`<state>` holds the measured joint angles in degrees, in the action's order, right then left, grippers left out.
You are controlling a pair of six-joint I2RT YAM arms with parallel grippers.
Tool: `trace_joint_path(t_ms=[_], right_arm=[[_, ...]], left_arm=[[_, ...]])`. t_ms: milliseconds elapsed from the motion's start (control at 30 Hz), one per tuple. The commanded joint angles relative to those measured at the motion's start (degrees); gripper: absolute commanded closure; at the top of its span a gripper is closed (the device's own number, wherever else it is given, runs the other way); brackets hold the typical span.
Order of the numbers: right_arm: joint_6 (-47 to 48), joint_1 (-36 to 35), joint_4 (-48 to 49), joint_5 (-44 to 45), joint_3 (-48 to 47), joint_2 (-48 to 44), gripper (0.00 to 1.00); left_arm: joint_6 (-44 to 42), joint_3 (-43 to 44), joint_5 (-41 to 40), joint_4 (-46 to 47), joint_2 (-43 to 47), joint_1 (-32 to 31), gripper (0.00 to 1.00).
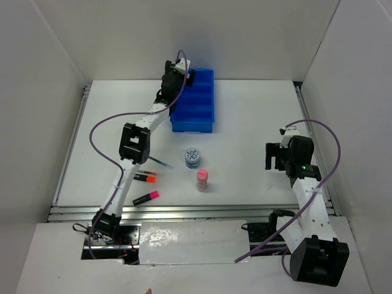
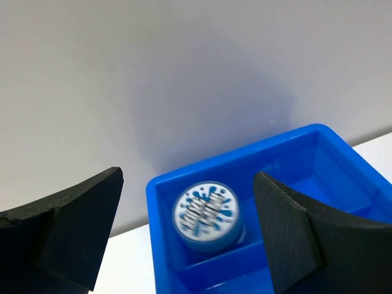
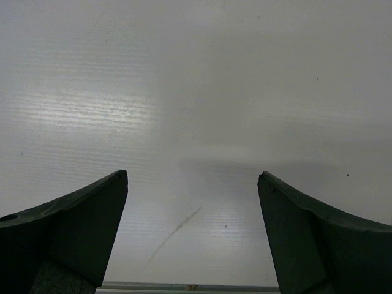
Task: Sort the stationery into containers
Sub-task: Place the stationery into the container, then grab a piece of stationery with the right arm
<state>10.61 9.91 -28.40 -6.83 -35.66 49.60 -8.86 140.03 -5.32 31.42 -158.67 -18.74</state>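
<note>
Left gripper (image 2: 187,182) hangs wide open and empty over the far compartment of the tray (image 1: 193,127), where 1 roll (image 2: 206,211) stands upright. Right gripper (image 3: 193,184) is spread too, holding nothing, over the table (image 3: 196,92). Everything unsorted lies on the tray's near side: a 2nd roll (image 1: 193,157), the cylinder (image 1: 202,179) just nearer, and the orange highlighter (image 1: 146,177) and pink highlighter (image 1: 147,197), both lying roughly left-right beside the left arm, probably the handier one. The surface is flat, with a thin pen right against the orange highlighter.
</note>
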Motion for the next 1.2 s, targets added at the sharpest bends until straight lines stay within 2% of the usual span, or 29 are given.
trace_joint_path(t_ms=[0,200,300,400,433,467,533,567,633,667,733,767,933,1067,1167], right_arm=[[0.90,0.46,0.89,0.33,-0.38,-1.00,0.07],[0.46,0.46,0.81,0.06,-0.81,-1.35,0.07],[0.20,0.46,-1.03,-2.74,-3.79,-1.62,0.09],[0.20,-1.46,-3.14,-7.84,-9.94,-1.18,0.10],[0.20,-4.17,-3.67,-9.59,-13.26,0.30,0.10],[0.20,-5.85,-4.20,-10.21,-15.04,1.36,0.09],[0.02,-9.63,-5.08,-10.40,-19.16,4.34,0.08],[0.02,-15.91,-5.52,-10.05,-20.66,5.93,0.07],[0.02,-22.01,-7.10,-9.26,-24.78,10.65,0.07],[0.46,-28.13,-7.89,-8.04,-26.20,12.52,0.06],[-0.32,-33.35,-8.86,-5.66,-30.23,18.58,0.06],[-1.11,-36.51,-10.52,-5.22,-31.91,21.12,0.06],[-6.38,-41.98,-14.66,-3.90,-43.43,38.36,0.06],[-7.62,-46.73,-15.19,-0.29,-47.74,46.00,0.06],[-8.50,-49.11,-15.98,0.50,-48.89,48.99,0.06]], left_arm=[[0.16,2.18,-0.74,6.02,2.05,0.81,0.01],[3.49,-2.20,-0.22,6.64,8.63,1.69,0.02],[5.43,-9.57,0.05,4.54,17.05,2.13,0.03],[12.08,-16.77,3.81,-6.25,31.00,4.23,0.03],[13.42,-17.85,5.92,-14.72,33.49,5.02,0.01],[14.56,-19.42,10.98,-19.42,35.43,7.03,0.01],[17.03,-21.27,16.02,-31.17,41.40,9.41,0.01],[17.38,-24.77,18.48,-35.59,43.16,11.86,0.01],[17.30,-29.35,23.59,-42.97,49.66,15.29,0.01],[16.69,-35.20,24.73,-44.59,51.77,16.10,0.01],[14.32,-41.64,24.05,-46.79,59.68,18.11,0.01],[13.88,-48.20,23.35,-47.84,64.58,18.48,0.01],[12.03,-65.80,22.90,-49.00,76.56,24.36,0.01],[11.42,-72.78,21.05,-47.50,84.03,25.86,0.01],[11.24,-74.46,20.53,-48.12,85.10,26.21,0.01]])
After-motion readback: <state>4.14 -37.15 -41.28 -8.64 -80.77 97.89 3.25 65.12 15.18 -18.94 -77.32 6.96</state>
